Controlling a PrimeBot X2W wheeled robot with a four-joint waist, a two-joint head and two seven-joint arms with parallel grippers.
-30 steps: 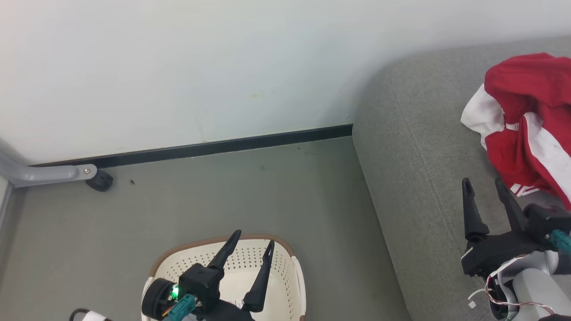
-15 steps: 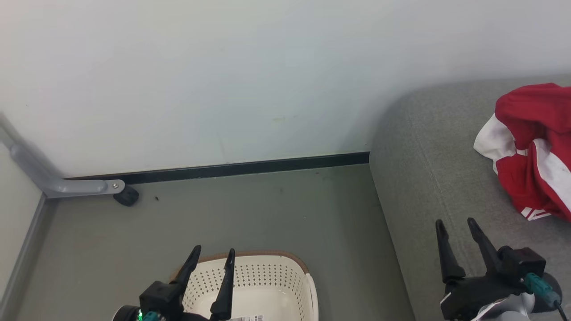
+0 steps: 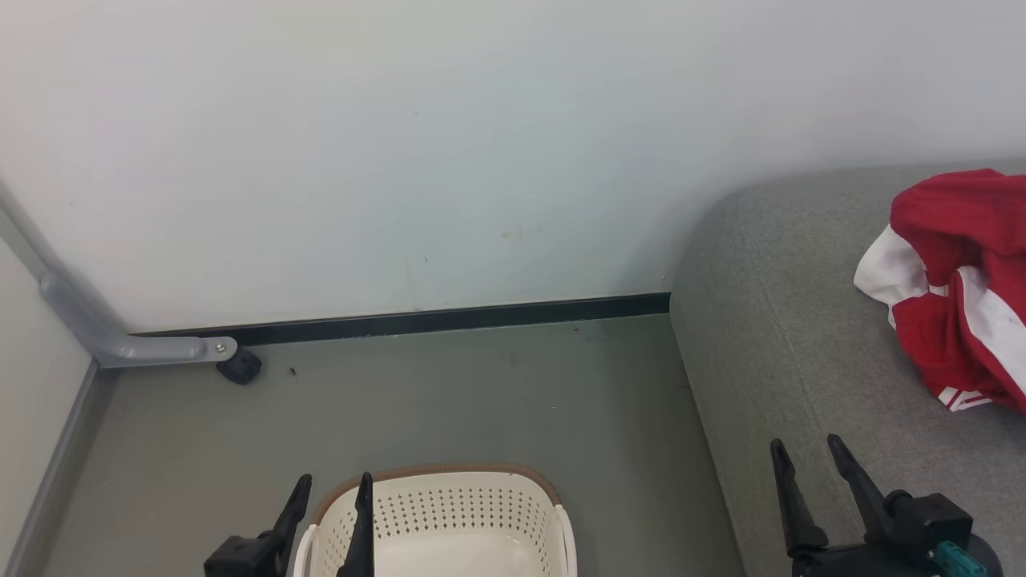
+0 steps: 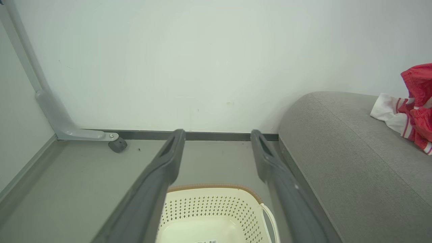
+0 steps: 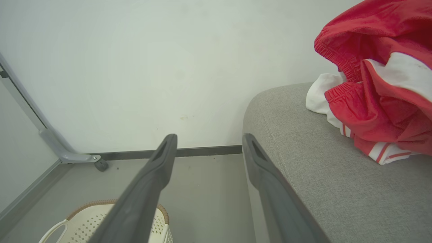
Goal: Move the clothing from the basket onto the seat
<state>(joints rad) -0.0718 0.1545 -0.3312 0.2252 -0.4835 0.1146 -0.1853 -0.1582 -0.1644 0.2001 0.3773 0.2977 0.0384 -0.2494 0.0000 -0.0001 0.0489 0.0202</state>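
**Both arms draw back; the clothing lies on the seat**

Nearest the robot, the left gripper [image 3: 334,479] has its fingers spread with nothing between them. It stands at the left rim of the basket [image 3: 449,513], where a second ago it reached over the basket's inside. The right gripper [image 3: 804,442] is likewise spread and empty above the front edge of the seat [image 3: 769,361]. A second ago its tips were just beside the garment's striped hem; now they stand well apart from it. The whole head view has shifted as well, so the camera itself has moved and accounts for part of this.

The basket sits on the floor near the seat's end, and the part of its inside that shows is bare. Farther off, the clothing [image 3: 962,264] rests in the same crumpled heap on the seat, touched by neither gripper.

No transfer shows so far, unless something lies in the basket's hidden near part.
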